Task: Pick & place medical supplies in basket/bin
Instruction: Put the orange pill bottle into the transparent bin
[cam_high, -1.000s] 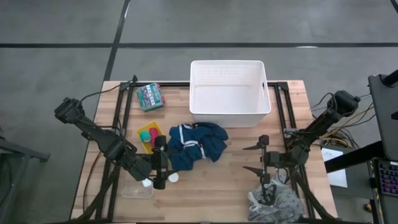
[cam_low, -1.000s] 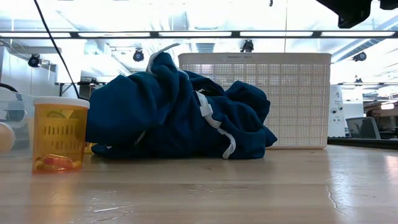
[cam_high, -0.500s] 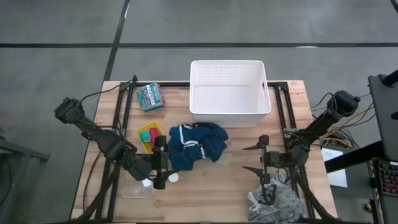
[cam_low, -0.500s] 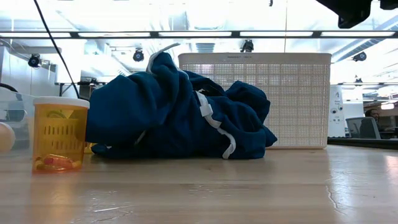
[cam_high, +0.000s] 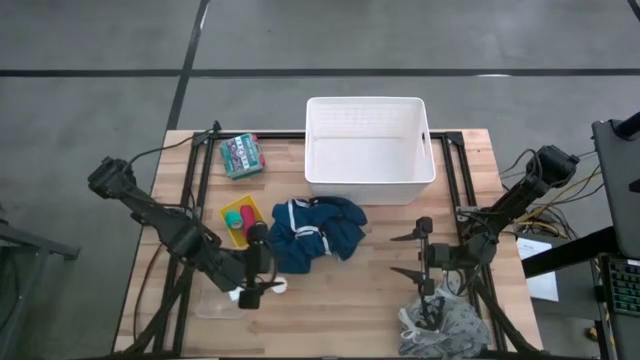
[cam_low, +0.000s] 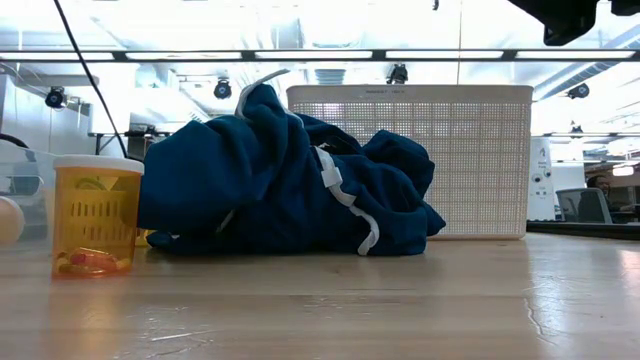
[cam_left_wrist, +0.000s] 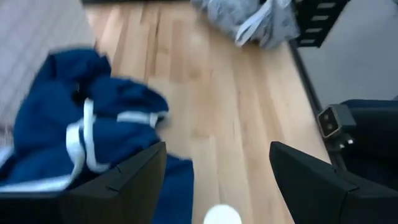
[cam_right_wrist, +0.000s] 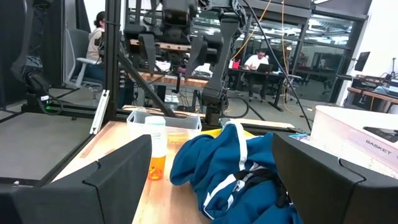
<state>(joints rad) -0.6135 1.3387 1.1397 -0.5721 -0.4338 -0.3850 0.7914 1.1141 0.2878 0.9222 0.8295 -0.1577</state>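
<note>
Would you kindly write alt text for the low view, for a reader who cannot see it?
A crumpled dark blue garment with white trim lies on the wooden table, in front of a white slotted tub. An orange pill bottle stands upright to its left.

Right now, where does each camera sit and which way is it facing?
High: overhead, looking down on the table; both arms show.
Low: tabletop level, facing the blue garment and white tub.
Left wrist: on the left arm, over the garment; its open fingers show.
Right wrist: facing the garment and pill bottle past open fingers.
All share the garment.
</note>
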